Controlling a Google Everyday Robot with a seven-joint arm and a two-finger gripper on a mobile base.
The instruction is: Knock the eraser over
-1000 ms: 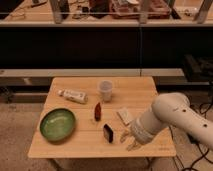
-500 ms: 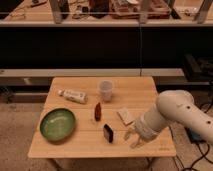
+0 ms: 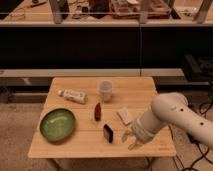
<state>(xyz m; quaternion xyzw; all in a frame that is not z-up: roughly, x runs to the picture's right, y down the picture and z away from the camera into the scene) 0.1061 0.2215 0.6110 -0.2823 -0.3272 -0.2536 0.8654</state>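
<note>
Table (image 3: pixel 140 95): one eraser (image 3: pixel 108 132), jaws beside.

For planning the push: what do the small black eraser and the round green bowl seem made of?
The small black eraser: probably rubber, matte, no glare. The round green bowl: perhaps plastic, smooth, slight sheen. The gripper hovers beside the eraser.

The gripper (image 3: pixel 131 140) hovers just right of the eraser (image 3: pixel 108 132).

Single camera, up high and set back, looking down over the light wooden table (image 3: pixel 85 146) toward dark shelving (image 3: pixel 90 50). The gripper (image 3: pixel 131 140) is lower right of centre.
</note>
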